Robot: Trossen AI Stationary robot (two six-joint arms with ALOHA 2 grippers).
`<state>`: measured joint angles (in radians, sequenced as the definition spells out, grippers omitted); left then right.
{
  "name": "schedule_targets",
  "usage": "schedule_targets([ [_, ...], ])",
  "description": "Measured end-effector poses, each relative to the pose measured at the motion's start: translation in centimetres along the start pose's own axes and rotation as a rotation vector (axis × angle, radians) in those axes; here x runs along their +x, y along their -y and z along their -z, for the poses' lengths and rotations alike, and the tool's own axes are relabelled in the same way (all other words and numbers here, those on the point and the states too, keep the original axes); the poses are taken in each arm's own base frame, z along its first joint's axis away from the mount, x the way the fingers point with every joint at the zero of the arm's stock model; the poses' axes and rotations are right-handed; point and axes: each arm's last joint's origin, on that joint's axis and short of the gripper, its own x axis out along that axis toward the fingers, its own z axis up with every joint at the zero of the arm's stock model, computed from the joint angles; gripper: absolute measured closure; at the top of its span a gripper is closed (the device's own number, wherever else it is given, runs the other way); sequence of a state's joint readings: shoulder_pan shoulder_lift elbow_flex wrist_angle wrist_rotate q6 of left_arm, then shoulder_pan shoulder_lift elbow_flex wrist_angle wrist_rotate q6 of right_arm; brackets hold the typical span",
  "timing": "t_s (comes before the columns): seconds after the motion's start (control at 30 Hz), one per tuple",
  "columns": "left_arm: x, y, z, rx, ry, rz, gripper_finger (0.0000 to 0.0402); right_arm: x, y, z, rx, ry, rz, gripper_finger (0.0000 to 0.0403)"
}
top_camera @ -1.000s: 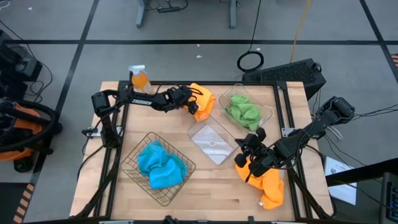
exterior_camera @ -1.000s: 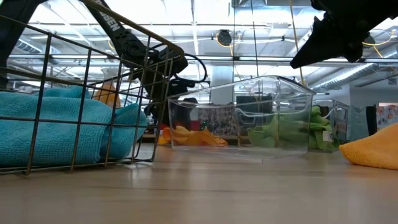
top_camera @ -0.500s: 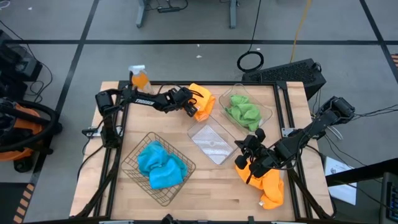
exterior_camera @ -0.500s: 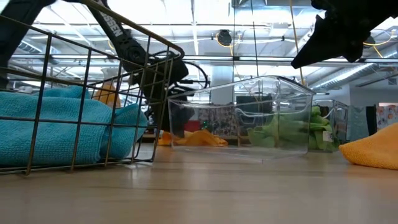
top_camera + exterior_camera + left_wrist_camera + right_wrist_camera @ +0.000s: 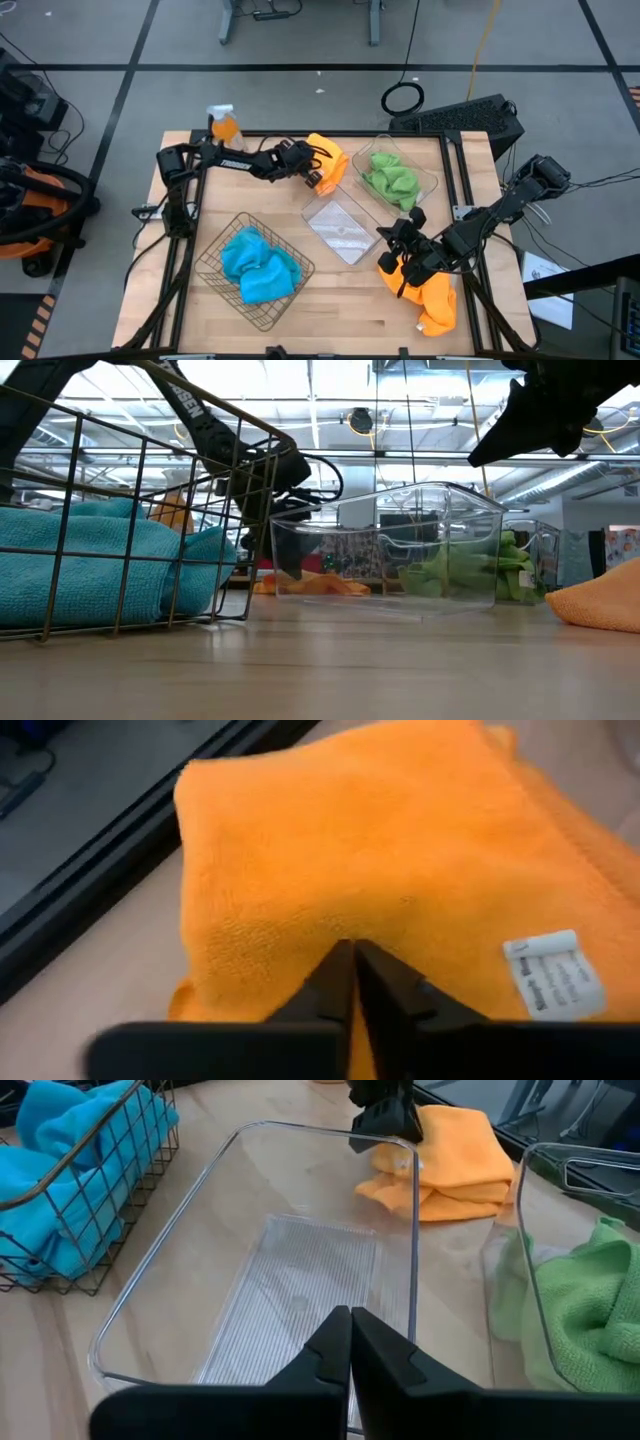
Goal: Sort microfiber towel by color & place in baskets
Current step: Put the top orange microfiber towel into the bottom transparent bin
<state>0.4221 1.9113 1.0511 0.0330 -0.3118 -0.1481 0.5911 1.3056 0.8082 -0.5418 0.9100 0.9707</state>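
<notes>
Blue towels (image 5: 258, 265) and green towels (image 5: 390, 180) are binned. Your left gripper (image 5: 317, 174) is closing over one orange towel (image 5: 328, 160); the clear middle tub (image 5: 342, 228) is unfilled.

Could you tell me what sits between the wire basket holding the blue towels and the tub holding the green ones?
The empty clear tub sits between the wire basket and the green towels' tub, seen in the high view.

You have blue towels (image 5: 258, 265) heaped in the wire basket (image 5: 215, 262) and green towels (image 5: 391, 180) in the far tub (image 5: 430, 178). The middle tub (image 5: 340, 228) between them is empty, with one folded orange towel (image 5: 328, 160) just behind it and another (image 5: 432, 298) crumpled to its right.
</notes>
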Motion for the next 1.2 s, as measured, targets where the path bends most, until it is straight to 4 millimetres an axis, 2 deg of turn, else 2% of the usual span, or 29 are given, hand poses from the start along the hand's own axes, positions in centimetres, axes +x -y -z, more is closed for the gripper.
schedule_targets([
  [0.07,-0.3,0.2,-0.4,0.005,0.019,0.007,0.0394,0.0,0.0,0.0,0.0,0.0,0.0,0.0401],
  [0.23,-1.9,1.0,-2.0,0.05,0.106,0.04,0.0397,0.0,0.0,0.0,0.001,0.003,0.002,0.0401],
  [0.43,-5.8,2.3,-3.9,0.1,0.237,0.093,0.0399,0.0,-0.1,-0.4,0.019,0.081,0.03,0.0401],
  [0.6,-8.4,2.7,-4.5,0.116,0.276,0.072,0.0399,0.0,-0.6,-0.9,0.038,0.125,0.006,0.0401],
  [0.93,-8.2,1.1,-3.7,0.01,0.149,0.007,0.0368,0.0,-0.9,-1.0,0.06,0.118,-0.025,0.0401],
  [1.2,-7.5,-1.1,-3.8,-0.073,0.12,-0.042,0.0265,0.2,-0.9,-1.2,0.075,0.107,-0.035,0.0401],
])
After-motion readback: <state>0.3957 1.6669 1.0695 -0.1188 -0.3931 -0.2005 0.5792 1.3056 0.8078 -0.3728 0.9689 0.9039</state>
